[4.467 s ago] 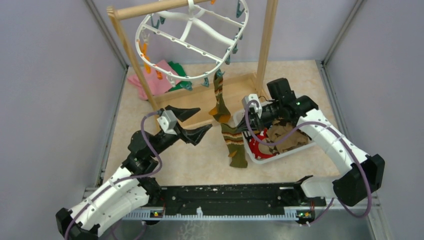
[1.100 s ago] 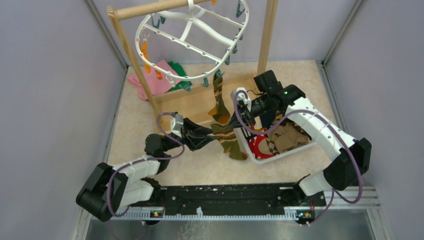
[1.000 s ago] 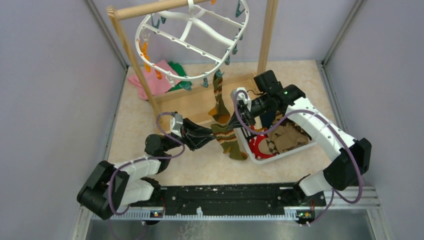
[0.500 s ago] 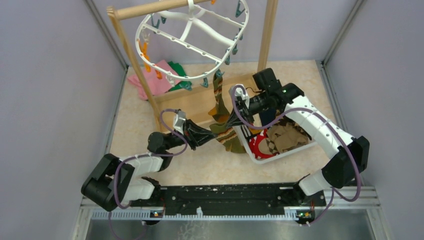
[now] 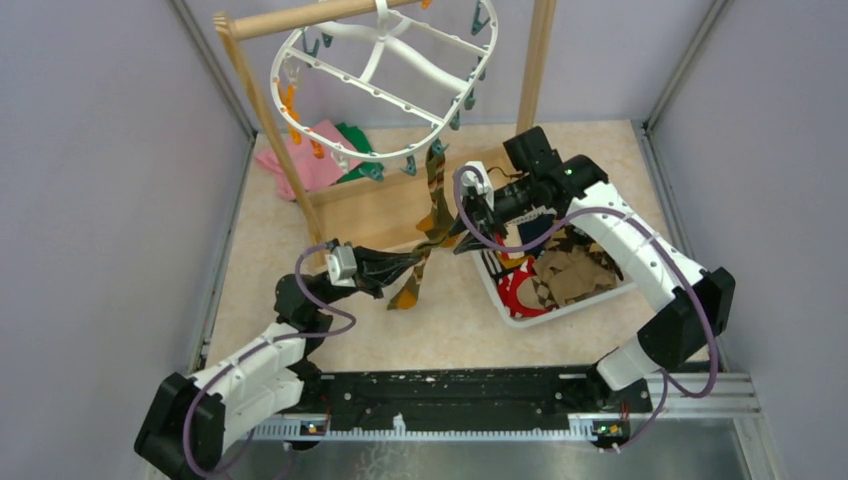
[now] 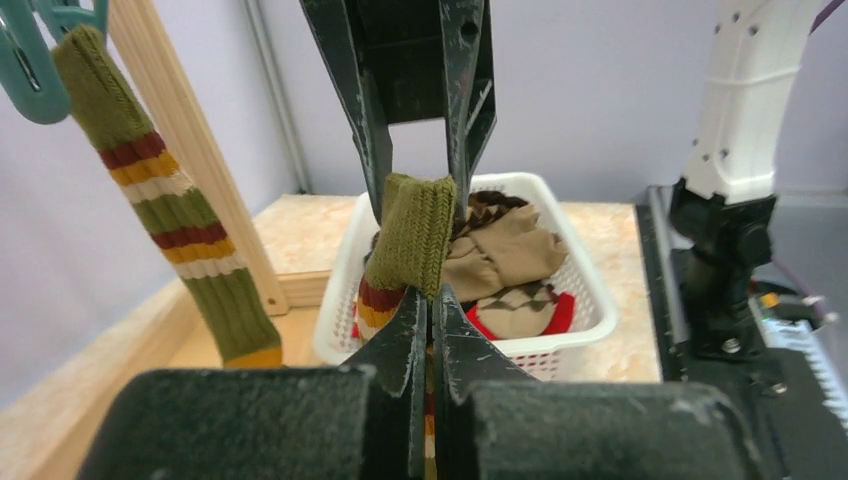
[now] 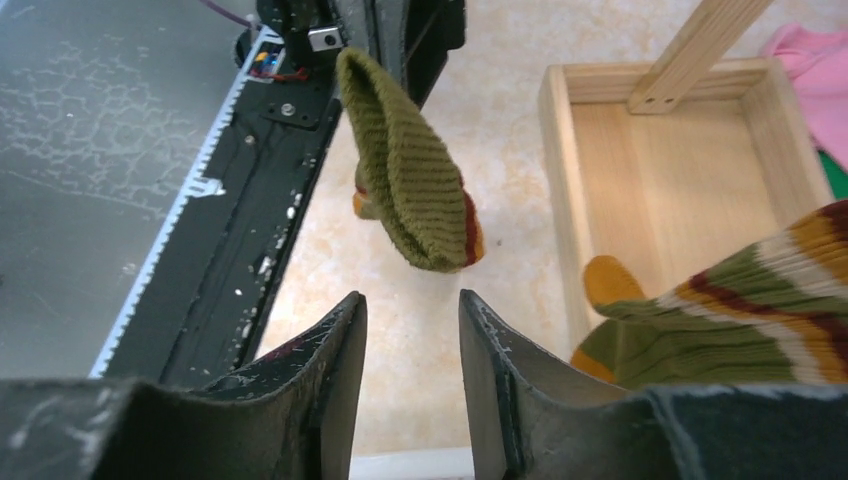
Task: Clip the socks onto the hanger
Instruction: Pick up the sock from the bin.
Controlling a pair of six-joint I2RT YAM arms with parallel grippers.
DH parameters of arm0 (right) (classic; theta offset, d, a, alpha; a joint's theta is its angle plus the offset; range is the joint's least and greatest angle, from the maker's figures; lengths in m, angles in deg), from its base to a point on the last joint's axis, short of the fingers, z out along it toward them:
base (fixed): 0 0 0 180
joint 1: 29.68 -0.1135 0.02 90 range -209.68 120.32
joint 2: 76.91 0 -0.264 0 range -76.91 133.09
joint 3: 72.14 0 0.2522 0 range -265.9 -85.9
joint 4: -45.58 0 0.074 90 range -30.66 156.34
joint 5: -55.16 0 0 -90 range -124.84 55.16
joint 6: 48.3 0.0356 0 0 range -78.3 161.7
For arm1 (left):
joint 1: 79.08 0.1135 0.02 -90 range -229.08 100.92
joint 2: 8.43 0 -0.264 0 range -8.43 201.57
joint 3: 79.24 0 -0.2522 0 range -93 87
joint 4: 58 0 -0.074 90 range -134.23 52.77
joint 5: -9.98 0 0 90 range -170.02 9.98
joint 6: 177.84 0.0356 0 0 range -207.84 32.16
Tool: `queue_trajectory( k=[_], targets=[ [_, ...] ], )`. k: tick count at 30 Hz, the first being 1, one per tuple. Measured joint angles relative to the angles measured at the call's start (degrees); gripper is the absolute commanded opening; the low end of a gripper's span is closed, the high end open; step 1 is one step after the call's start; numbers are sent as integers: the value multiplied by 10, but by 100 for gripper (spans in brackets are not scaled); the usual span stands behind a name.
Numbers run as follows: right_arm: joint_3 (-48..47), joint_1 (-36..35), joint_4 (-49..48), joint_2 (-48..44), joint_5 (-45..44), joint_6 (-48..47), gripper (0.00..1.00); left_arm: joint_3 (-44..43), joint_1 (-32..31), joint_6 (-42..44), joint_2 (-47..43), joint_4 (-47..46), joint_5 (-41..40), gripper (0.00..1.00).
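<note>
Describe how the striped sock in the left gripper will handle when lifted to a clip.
Probably floppy: the sock hangs limp and folded from the left gripper pinching it. Likely light, since that one small pinch carries all of it. The ribbed knit should grip rather than slip, but the loose end may swing.

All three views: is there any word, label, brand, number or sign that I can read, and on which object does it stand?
No readable text appears in any view.
The hanger, the held sock, the clipped sock and the white basket bear no letters, numbers or signs.
The black rail shows only a toothed strip, with nothing legible printed on it.
</note>
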Motion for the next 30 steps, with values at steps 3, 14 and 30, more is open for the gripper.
queue_trajectory(
  k=[3,14,30],
  targets=[
    [-56,-1,49,20,-30,-26,53,-8,0,63,-27,64,-1,0],
    [-263,-3,156,38,-113,-88,66,-21,0,225,-66,242,-33,0],
    [86,-145,-354,-128,-315,171,78,16,0,236,-174,247,-62,0]
  ],
)
